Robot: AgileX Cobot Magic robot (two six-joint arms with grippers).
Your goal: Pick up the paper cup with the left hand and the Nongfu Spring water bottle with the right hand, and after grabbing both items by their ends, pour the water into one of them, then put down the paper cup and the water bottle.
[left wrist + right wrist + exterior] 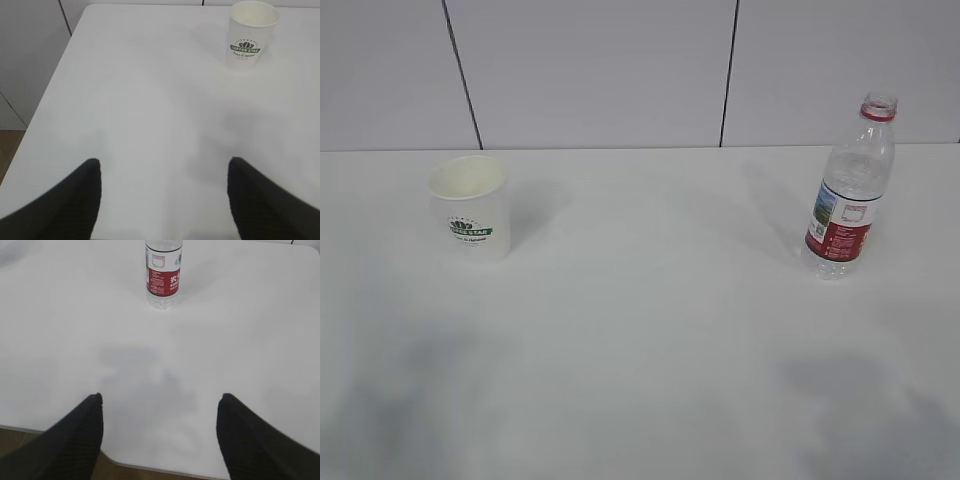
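Currently the paper cup (469, 206) is standing upright at table left and the Nongfu Spring water bottle (849, 190) at right, well apart. The left hand (162, 192) and right hand (159, 429) are hovering spread, empty. The cup is likely crushing easily; grip the walls lightly.

Paper cup (251, 33): I log white matt paper with a printed dark green logo, standing ahead and to the right of my left gripper (164, 200). Left fingers (60, 205): black, matt, finely ribbed. Water bottle (163, 271): clear glossy plastic with a smooth red-and-white label, ahead of my right gripper (160, 440). Right fingers (260, 445): same black ribbed finish. Table (650, 330): I note a smooth white top with a soft sheen beneath both grippers.
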